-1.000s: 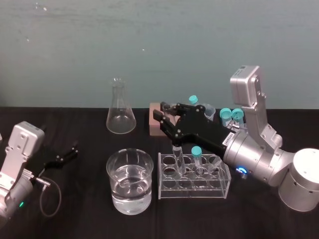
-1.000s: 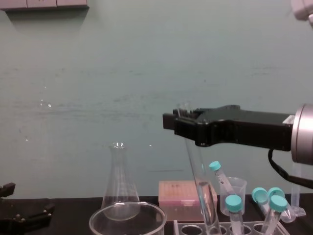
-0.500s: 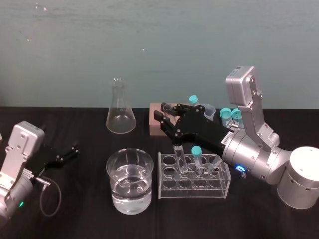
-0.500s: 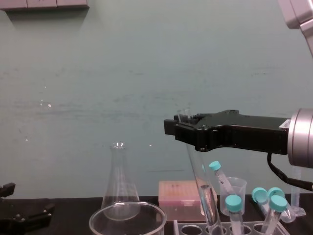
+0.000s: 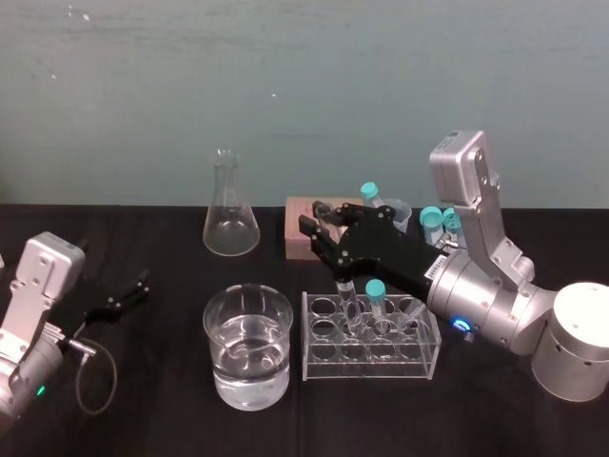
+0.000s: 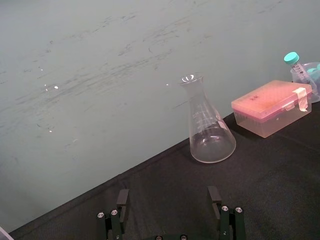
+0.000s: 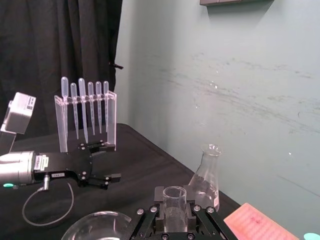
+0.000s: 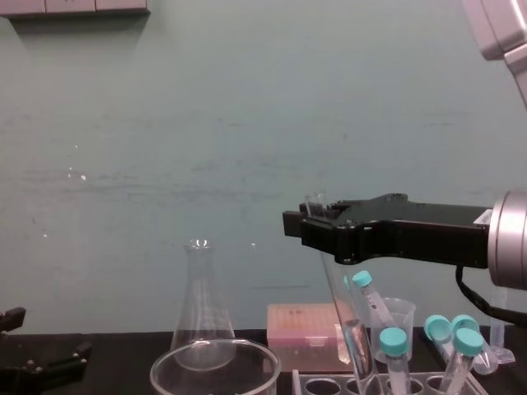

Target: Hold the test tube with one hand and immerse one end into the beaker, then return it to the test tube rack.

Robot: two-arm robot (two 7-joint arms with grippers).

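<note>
Writing: white label [image 5: 436, 267] on right arm, print unreadable | right gripper [image 8: 311, 224] clamped around the test tube [image 8: 346, 321] near its top, reaching level over the test tube rack [image 5: 371, 360] | tube tilted, lower end still above the rack | beaker [image 5: 246, 347] just left of rack | left gripper [image 6: 170, 210] parked far left, fingers apart, empty

Lab (black-clothed bench [image 5: 152, 400]), conical flask [image 5: 230, 227], pipette stand [image 7: 85, 120], test tube rack [image 5: 371, 358]

Head camera looks down on the table [image 5: 143, 419], chest camera sights low across it; both share the beaker [image 5: 247, 348].
</note>
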